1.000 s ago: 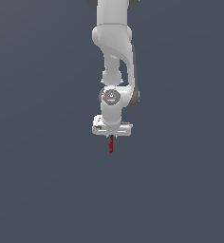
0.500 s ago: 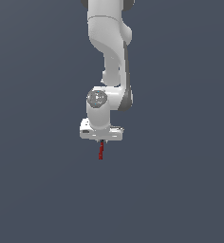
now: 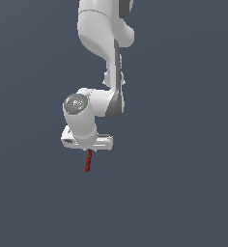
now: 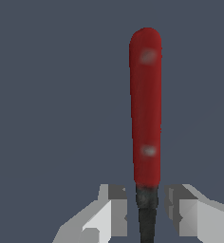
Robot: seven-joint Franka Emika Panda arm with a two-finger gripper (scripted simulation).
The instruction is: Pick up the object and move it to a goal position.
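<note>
The object (image 3: 88, 162) is a thin dark-red stick that hangs below the white hand in the exterior view, in mid-air against the plain grey background. My gripper (image 3: 89, 151) is shut on its upper end. The wrist view shows the red shaft of the object (image 4: 145, 109) reaching away from the hand. Its darker tip sits between the two grey fingers (image 4: 115, 209) of the gripper (image 4: 146, 211). Nothing else touches the stick.
Only the white arm (image 3: 104, 38) shows, coming down from the top of the exterior view over a uniform dark grey-blue background. No table, container or marker appears in either view.
The arm has swung toward the exterior view's left and slightly lower, carrying the red stick with it. The grip on the stick looks the same.
</note>
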